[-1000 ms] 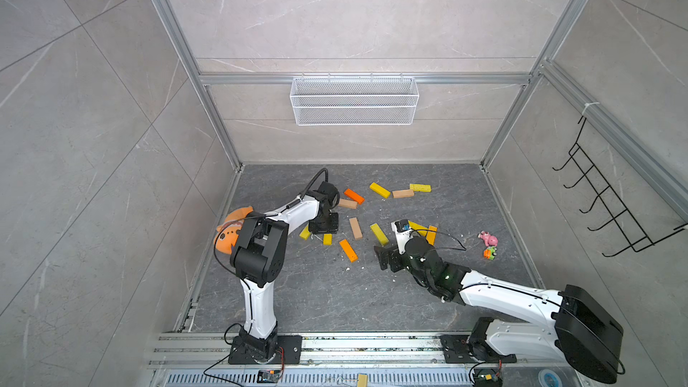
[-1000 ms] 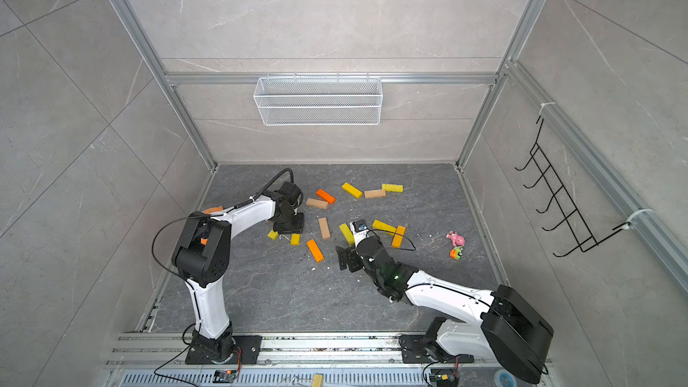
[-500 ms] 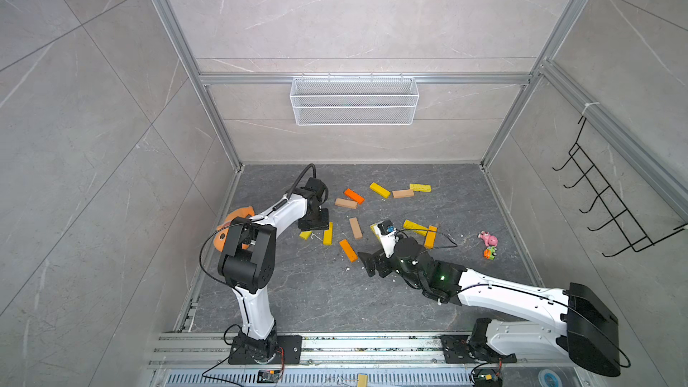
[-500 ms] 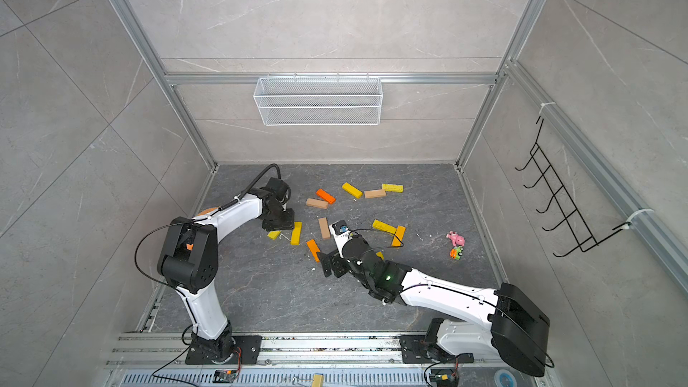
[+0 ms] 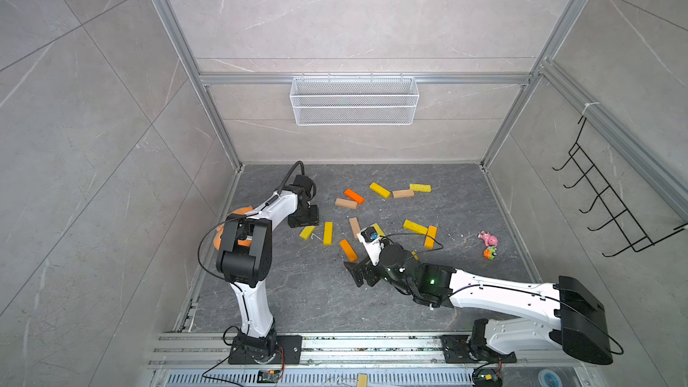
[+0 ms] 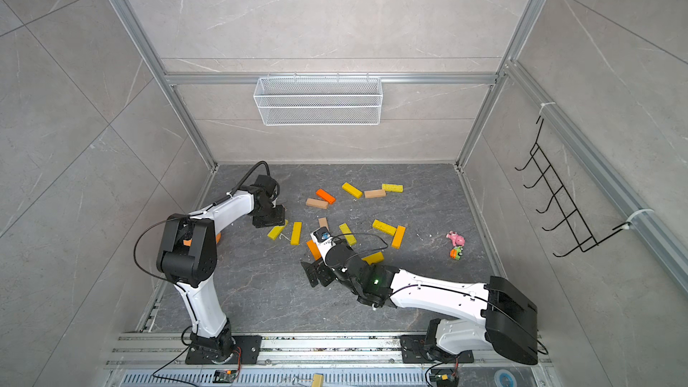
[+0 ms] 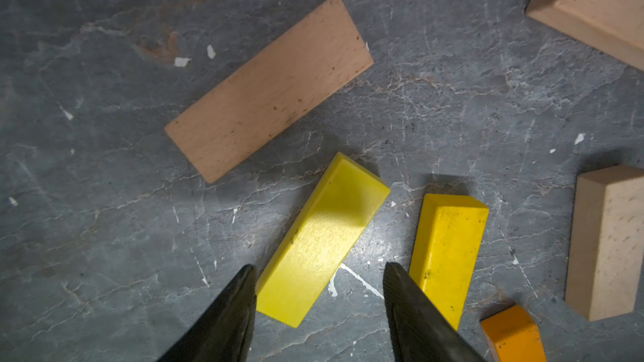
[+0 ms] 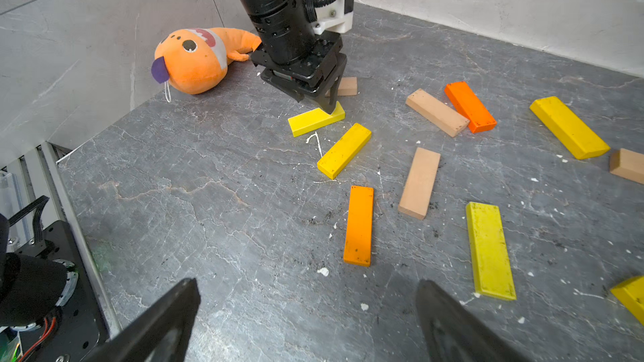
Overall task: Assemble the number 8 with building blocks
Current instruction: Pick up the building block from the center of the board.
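- Clock bearings are read in the top views, with the far wall at 12.
- The left gripper hangs low over the dark stone floor, at about 10 o'clock from the floor's middle. Its fingers are part-spread and pinch nothing.
- In the left wrist view the lime-yellow block lies flat with one end between the fingertips, close to one and clear of the other.
- The deep-yellow block lies just beside it at 3 o'clock, apart. The orange block is at 4 to 5 o'clock of that one, and the tan block at 3.
- The right gripper sits at about 6 o'clock of the orange block, fingers spread wide over bare floor.
- Toward 12 o'clock a bright-orange block lies against a second tan block. A far yellow block, a far tan block and a lemon block trail toward 1.
- At 3 o'clock a long yellow block sits just beside an amber block.
- An orange plush toy lies at 9 o'clock by the wall, and a pink toy at 3.
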{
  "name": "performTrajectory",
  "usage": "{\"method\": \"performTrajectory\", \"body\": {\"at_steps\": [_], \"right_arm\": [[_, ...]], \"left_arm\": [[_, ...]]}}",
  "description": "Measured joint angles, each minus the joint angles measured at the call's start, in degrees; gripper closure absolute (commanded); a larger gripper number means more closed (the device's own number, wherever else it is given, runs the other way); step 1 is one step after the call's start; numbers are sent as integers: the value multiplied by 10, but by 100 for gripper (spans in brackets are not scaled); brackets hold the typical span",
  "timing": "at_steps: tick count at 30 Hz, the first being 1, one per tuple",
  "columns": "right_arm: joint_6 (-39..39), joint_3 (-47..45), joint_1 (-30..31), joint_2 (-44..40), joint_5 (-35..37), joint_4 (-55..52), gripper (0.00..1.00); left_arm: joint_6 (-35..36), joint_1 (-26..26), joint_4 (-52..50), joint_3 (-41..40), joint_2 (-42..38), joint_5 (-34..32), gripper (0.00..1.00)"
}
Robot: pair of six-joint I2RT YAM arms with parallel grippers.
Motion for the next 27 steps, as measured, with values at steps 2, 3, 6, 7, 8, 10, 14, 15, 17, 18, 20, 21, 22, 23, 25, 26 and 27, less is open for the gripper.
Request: {"method": "performTrajectory", "body": {"at_steps": [2, 3, 6, 7, 8, 10, 14, 15, 17, 18, 20, 21, 22, 23, 25, 26, 27], "right_arm": [[0, 0, 0, 0, 0, 0, 1], [0, 0, 0, 0, 0, 0, 0], [0, 0, 0, 0, -1, 0, 1], [0, 0, 0, 0, -1, 0, 1], [0, 0, 0, 0, -1, 0, 0], [0, 0, 0, 0, -1, 0, 1], [2, 0, 0, 0, -1, 0, 1], [2, 0, 0, 0, 0, 0, 1], [3, 0, 0, 0, 0, 0, 1], [3, 0, 0, 0, 0, 0, 1], [3, 0, 0, 0, 0, 0, 1], [3, 0, 0, 0, 0, 0, 1], [4, -2, 0, 0, 0, 1, 1], [5, -4, 0, 0, 0, 1, 1], [7, -9, 0, -1, 0, 0, 1], [7, -12, 1, -1, 0, 0, 1], [7, -15, 1, -1, 0, 0, 1]], "left_arm": [[8, 0, -2, 0, 5, 6, 38], [11, 0, -2, 0, 7, 9, 38], [20, 0, -4, 6, 16, 10, 38], [22, 0, -4, 8, 20, 11, 38], [26, 1, -5, 11, 25, 12, 38], [31, 2, -8, 18, 35, 15, 38], [37, 5, -14, 28, 47, 20, 40], [38, 6, -16, 29, 47, 20, 41], [41, 7, -18, 32, 47, 20, 44], [41, 8, -18, 34, 47, 20, 46], [42, 8, -18, 36, 47, 20, 52], [43, 8, -19, 37, 48, 19, 53], [43, 8, -20, 37, 49, 20, 53], [43, 8, -23, 39, 51, 19, 53], [44, 8, -25, 43, 57, 19, 53], [44, 8, -25, 43, 60, 19, 53], [44, 8, -26, 43, 62, 19, 53]]}}
